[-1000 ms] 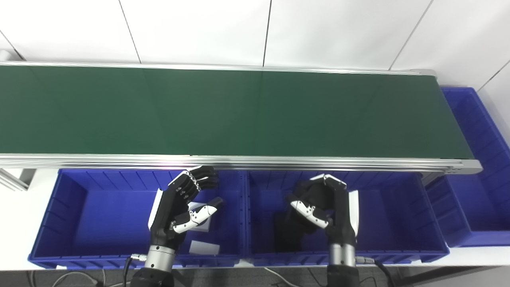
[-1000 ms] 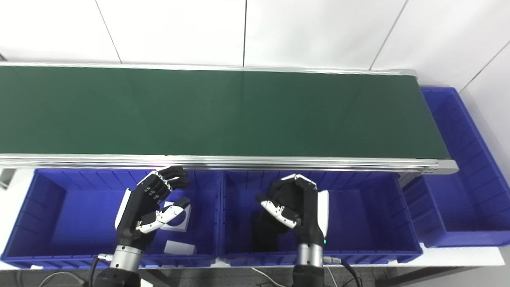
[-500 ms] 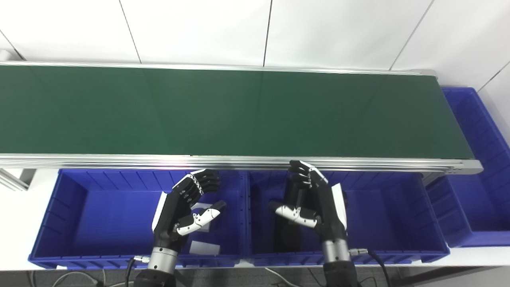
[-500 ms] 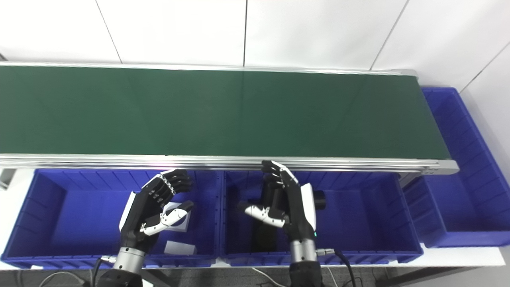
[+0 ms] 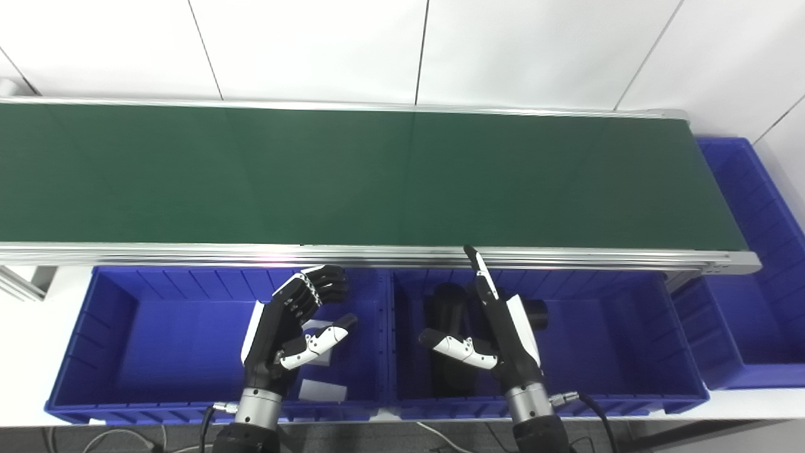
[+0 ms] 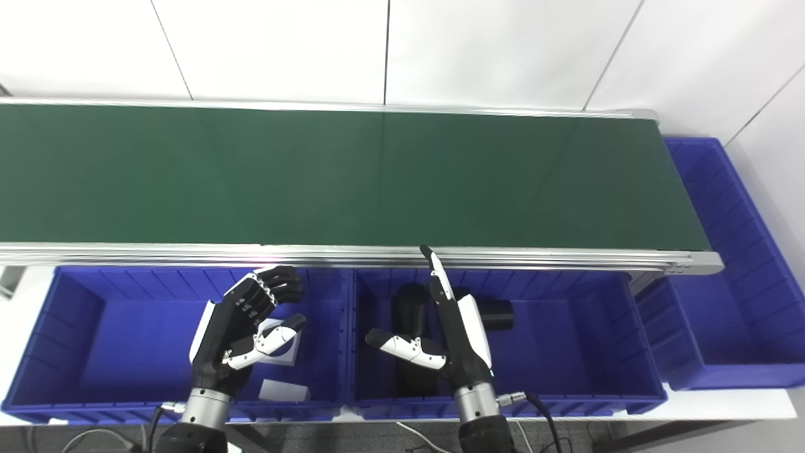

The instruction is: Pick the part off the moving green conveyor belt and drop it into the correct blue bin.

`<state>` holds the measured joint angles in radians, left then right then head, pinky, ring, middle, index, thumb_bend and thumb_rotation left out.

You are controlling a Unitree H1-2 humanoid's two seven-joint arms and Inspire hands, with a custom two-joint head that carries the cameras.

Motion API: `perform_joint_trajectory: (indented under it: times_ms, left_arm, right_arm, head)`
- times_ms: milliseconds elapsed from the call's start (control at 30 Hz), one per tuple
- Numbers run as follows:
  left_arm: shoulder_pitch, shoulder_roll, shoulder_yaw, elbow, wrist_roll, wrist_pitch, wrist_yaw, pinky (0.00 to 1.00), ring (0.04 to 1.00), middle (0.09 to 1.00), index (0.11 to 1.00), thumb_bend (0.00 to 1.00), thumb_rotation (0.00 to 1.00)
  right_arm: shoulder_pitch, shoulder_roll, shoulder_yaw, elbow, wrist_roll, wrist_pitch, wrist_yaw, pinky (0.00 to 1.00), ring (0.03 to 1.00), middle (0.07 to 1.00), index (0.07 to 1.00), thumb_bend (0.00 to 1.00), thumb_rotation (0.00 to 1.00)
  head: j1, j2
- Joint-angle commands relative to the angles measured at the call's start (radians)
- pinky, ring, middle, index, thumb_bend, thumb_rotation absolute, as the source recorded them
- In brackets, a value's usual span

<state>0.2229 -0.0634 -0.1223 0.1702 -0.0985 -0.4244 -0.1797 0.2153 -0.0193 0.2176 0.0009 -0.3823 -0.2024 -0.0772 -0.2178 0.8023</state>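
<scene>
The green conveyor belt (image 5: pixel 377 176) carries no part. My right hand (image 5: pixel 503 333) is open over the middle blue bin (image 5: pixel 619 352), with fingers straight toward the belt's near rail and thumb out to the left; it holds nothing. Black cylindrical parts lie in that bin: one left of the hand (image 5: pixel 448 301), one showing at its right (image 5: pixel 536 311). My left hand (image 5: pixel 283 327) hovers over the left blue bin (image 5: pixel 157 340), fingers curled, thumb apart, empty.
Two white flat parts lie in the left bin, one under my left hand (image 6: pixel 277 349) and one near the front wall (image 5: pixel 322 391). A third blue bin (image 5: pixel 755 327) stands at the belt's right end. The aluminium rail (image 5: pixel 377 255) runs between belt and bins.
My right hand has gone from curled around a black part to fingers straight and open; a black part now lies uncovered in the middle bin. My left hand has barely moved.
</scene>
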Motion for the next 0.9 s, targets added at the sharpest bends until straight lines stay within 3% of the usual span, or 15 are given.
perform_joint_trajectory:
  times_ms: [0,100,267,400,600,867]
  left_arm:
    - [-0.012,-0.011,-0.005,-0.008,0.017,-0.045,0.003,0.66,0.646,0.672,0.672,0.57,0.00]
    - [-0.014,-0.015,-0.004,0.002,0.019,-0.044,0.002,0.66,0.649,0.672,0.673,0.57,0.00]
    - [-0.026,-0.025,0.009,0.040,0.011,-0.045,-0.007,0.65,0.646,0.668,0.674,0.56,0.00]
    - [-0.037,-0.030,0.022,0.067,0.010,-0.045,-0.017,0.65,0.645,0.672,0.674,0.57,0.00]
    - [-0.042,-0.046,0.045,0.077,0.012,-0.045,-0.023,0.63,0.641,0.666,0.670,0.56,0.00]
    - [-0.058,-0.039,0.053,0.091,0.035,-0.046,-0.021,0.65,0.656,0.682,0.687,0.54,0.00]
  right_arm:
    - [0.000,-0.007,-0.007,-0.042,0.005,-0.037,-0.010,0.94,1.000,1.000,1.000,0.95,0.50]
    - [0.009,-0.010,-0.015,-0.040,0.004,-0.080,-0.035,0.93,1.000,1.000,1.000,0.90,0.45]
    - [0.020,-0.013,-0.026,-0.018,0.013,-0.171,-0.071,0.88,0.962,0.998,0.990,0.77,0.32]
    - [0.016,-0.022,-0.032,0.017,0.020,-0.215,-0.080,0.83,0.920,0.966,0.967,0.74,0.30]
    - [-0.008,-0.022,-0.046,0.075,0.046,-0.218,-0.074,0.72,0.842,0.892,0.916,0.69,0.30]
    - [-0.064,-0.024,-0.036,0.206,0.082,-0.266,-0.084,0.69,0.814,0.873,0.873,0.68,0.24]
  head:
    - [0.005,-0.008]
    - [0.013,-0.020]
    - [0.037,-0.076]
    - [0.052,-0.116]
    - [0.088,-0.147]
    - [0.106,-0.177]
